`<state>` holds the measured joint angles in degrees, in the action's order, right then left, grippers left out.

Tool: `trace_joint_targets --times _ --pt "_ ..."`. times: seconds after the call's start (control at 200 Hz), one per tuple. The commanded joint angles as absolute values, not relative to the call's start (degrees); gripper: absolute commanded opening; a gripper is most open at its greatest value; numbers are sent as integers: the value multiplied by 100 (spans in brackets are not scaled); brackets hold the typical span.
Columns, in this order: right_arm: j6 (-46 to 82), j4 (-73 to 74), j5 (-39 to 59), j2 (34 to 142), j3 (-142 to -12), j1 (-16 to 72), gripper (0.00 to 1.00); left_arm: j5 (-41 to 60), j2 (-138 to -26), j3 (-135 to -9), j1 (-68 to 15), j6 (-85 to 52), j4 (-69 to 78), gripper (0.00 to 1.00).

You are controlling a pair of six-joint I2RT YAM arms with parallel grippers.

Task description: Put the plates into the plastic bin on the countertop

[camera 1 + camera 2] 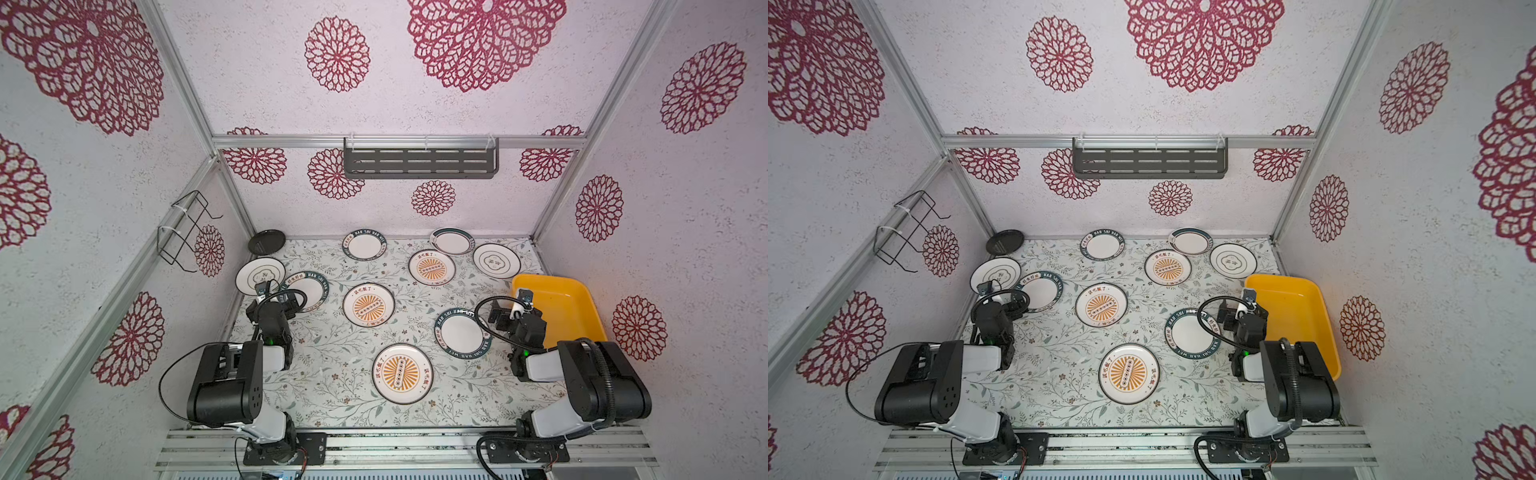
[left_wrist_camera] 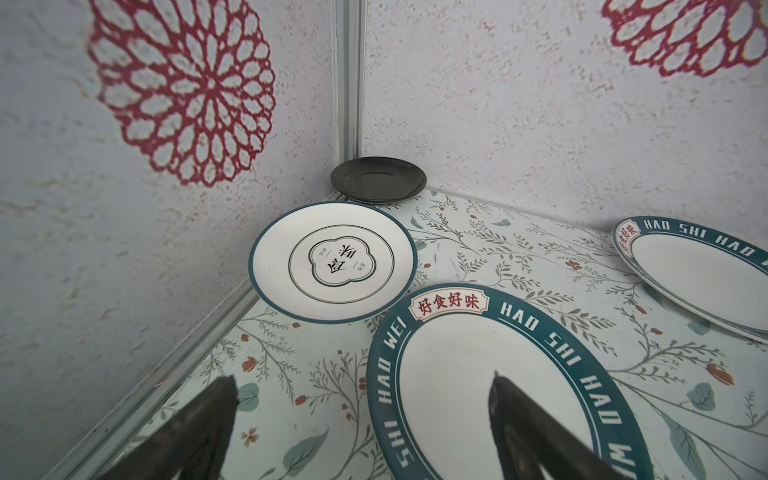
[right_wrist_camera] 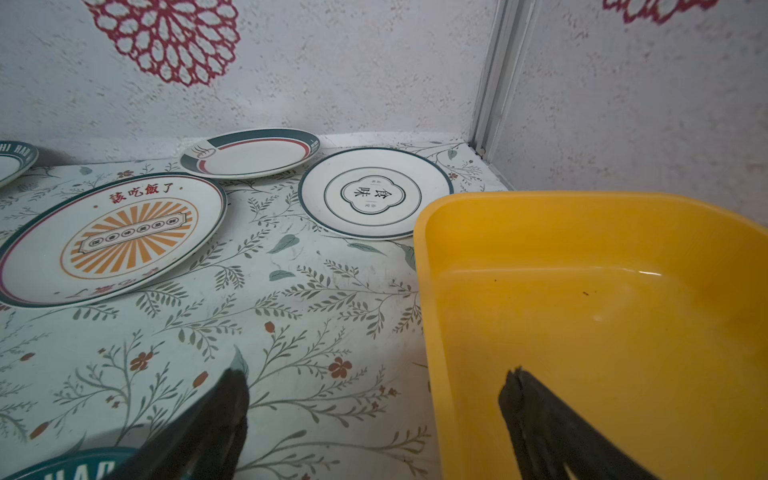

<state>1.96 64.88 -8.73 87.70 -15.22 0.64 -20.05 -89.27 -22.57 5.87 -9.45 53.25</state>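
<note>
Both my claws gape, empty. My left claw [image 2: 361, 378] hangs over the teal-rimmed plate [image 2: 457, 353] at nine o'clock. My right claw [image 3: 374, 372] spans the yellow bin [image 1: 557, 299] edge at three. Bin empty; other plates [image 1: 368, 305] lie flat on the leafy countertop [image 1: 332, 374]. Best: finger under rim, pinch, lift level. Flowered walls [image 1: 374, 62] crowd close.
</note>
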Motion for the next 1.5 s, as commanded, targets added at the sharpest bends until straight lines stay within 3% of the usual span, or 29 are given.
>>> trace_joint_targets --times 0.0,0.936,1.146,1.281,1.391,1.496 --pt "121 6766 -852 8798 -1514 60 99 -2030 -8966 -2331 571 -888 5335 97" --pt "247 6509 -1222 8453 -1512 79 99 -2038 -8881 -2294 567 -888 5365 97" --pt "975 2727 -975 6878 -2953 79 99 -1979 -7259 -3273 527 -919 2582 97" --pt "2169 939 -392 6496 -3865 120 99 -1220 -6735 -4491 481 -1488 896 97" --pt "3399 -195 -18 6340 -4599 320 99 -830 -6742 -5717 355 -3002 -575 97" --pt "4322 -399 300 6334 -4995 903 99 33 -7017 -6626 119 -4202 -1473 97"
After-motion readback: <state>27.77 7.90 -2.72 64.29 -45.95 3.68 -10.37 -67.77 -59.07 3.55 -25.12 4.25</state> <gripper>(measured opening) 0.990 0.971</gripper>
